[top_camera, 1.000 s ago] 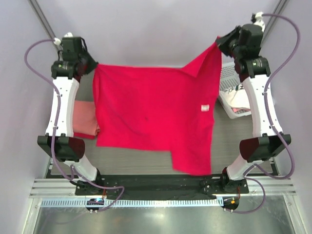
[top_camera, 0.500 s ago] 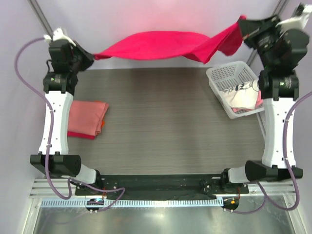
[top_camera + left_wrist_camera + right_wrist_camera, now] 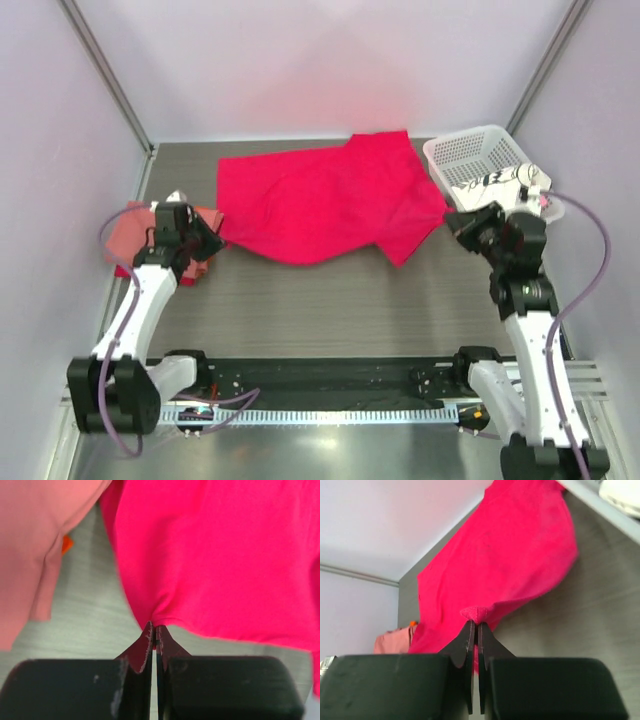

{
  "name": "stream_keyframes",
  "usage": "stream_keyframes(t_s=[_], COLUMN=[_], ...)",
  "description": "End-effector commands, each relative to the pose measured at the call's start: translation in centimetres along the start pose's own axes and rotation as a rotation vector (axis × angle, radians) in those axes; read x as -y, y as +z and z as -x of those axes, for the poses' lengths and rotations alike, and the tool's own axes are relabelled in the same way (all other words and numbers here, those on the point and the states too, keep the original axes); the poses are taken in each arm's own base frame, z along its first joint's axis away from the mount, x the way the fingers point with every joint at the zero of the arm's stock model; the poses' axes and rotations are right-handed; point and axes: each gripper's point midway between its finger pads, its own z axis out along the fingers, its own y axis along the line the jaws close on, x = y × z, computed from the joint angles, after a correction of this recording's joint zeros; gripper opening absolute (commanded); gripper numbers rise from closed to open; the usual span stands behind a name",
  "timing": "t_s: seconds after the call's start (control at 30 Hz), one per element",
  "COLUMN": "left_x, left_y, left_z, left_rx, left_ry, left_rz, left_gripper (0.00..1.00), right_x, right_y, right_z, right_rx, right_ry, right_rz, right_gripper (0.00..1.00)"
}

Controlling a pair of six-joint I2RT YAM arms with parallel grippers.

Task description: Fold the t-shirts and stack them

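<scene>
Soft, rumpled crimson t-shirt (image 3: 320, 200) sprawled mid-frame. Left gripper (image 3: 213, 240) and right gripper (image 3: 455, 222), arms low, each pinched its edge.

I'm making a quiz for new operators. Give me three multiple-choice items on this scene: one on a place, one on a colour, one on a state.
1. Where does the white basket stand?
A. far right corner of the table
B. near left edge
C. centre

2. What colour is the folded t-shirt beside the left gripper?
A. blue
B. salmon-pink
C. green

3. How do the jaws of the right gripper stand?
A. wide open
B. shut on the basket
C. shut on the crimson t-shirt

1 A: the top view shows it there.
2 B: pink cloth lies folded at the left.
3 C: red cloth is pinched between the tips in the right wrist view.
</scene>
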Motion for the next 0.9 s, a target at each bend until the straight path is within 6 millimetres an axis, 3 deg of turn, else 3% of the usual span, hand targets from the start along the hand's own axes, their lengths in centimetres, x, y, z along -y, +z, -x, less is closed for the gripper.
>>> stream_keyframes(t_s=[0.0,0.13,0.2,0.37,0.6,0.87], left_x=[0.0,-2.7,-3.5,-4.2,-4.6,-2.2], left_y=[-1.2,-1.3,-1.6,-2.3,-0.8,-0.3], left_z=[0.0,-3.5,-4.4,-4.7,-4.0,-0.5], left_rx=[0.091,0.061,0.076,0.128,0.094,0.143], left_ry=[-0.051,-0.144,-0.163,-0.204,-0.176,-0.188], left_rz=[-0.052,-0.004,-0.001,-0.001,0.062,0.028], left_gripper=[0.00,0.00,0.00,0.00,0.00,0.00], right_x=[1.2,4.8,6.0,6.1,5.5,5.7], right_y=[-2.3,-4.6,-5.9,-7.0,-3.7,1.1], right_z=[-3.2,-6.9,-7.5,-6.3,-4.1,-1.8], right_rx=[-0.044,-0.075,-0.064,-0.037,-0.063,-0.086], right_ry=[0.024,0.053,0.049,-0.011,-0.062,-0.088], right_rz=[0.036,-0.029,-0.077,-0.128,-0.170,-0.238], right_gripper=[0.01,0.01,0.01,0.01,0.01,0.01])
